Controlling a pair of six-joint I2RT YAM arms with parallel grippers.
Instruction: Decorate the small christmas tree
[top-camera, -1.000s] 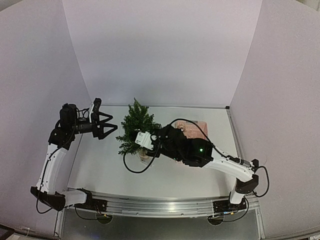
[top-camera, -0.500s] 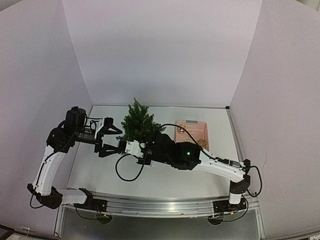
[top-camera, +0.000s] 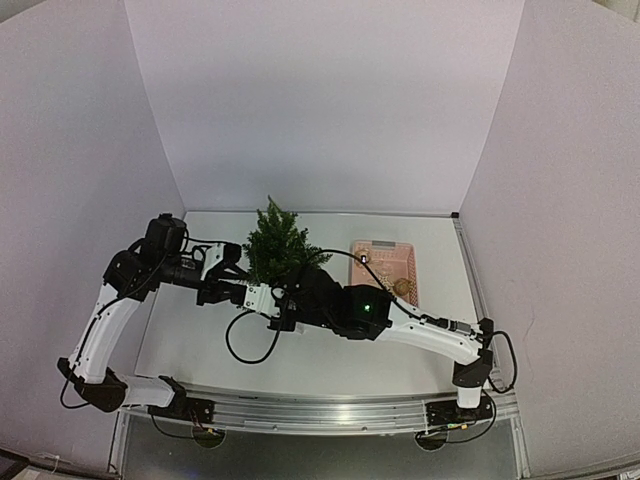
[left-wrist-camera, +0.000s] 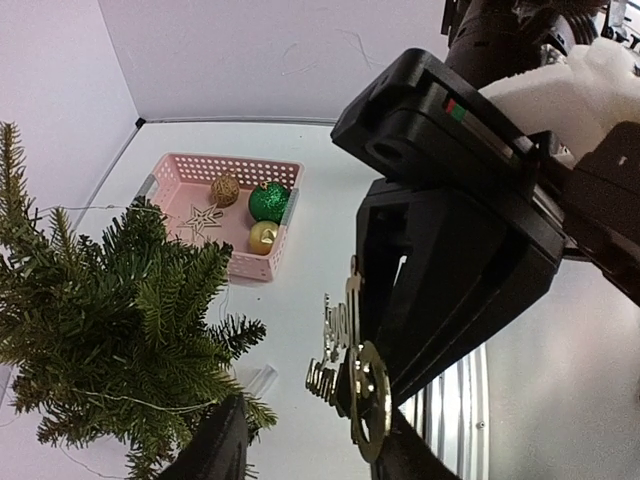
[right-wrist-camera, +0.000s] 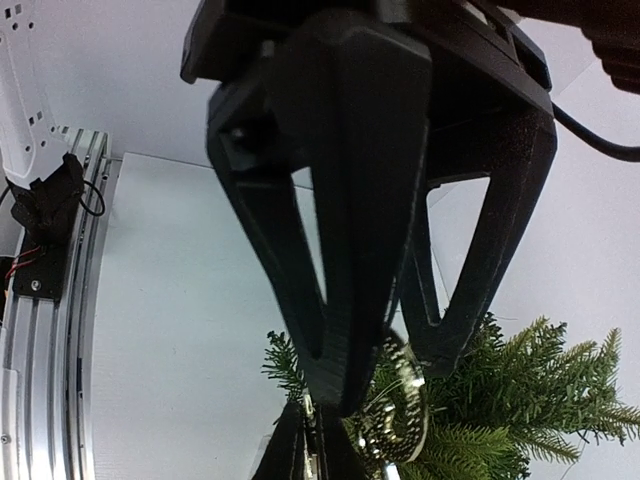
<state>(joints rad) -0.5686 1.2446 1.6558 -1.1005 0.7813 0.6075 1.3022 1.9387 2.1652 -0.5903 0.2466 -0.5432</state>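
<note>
The small christmas tree (top-camera: 278, 250) stands at the back middle of the table, dark green and bushy; it fills the left of the left wrist view (left-wrist-camera: 110, 330). My right gripper (top-camera: 262, 298) is just in front of the tree. It is shut on a gold glitter ornament (left-wrist-camera: 345, 350) made of lettering and a ring, which also shows in the right wrist view (right-wrist-camera: 400, 415). My left gripper (top-camera: 232, 285) meets it from the left. Its fingers straddle the ornament with a gap on one side. The ring lies against one finger.
A pink basket (top-camera: 385, 268) sits right of the tree, holding a green ball (left-wrist-camera: 268, 201), two gold balls and a star. The right arm's own black cable (top-camera: 240, 345) hangs in a loop from its wrist. A small clear tube (left-wrist-camera: 258, 378) lies by the tree's foot.
My left gripper has swung right to meet the right gripper, and its jaws have narrowed around the ornament. The right arm has reached further left, carrying the ornament.
</note>
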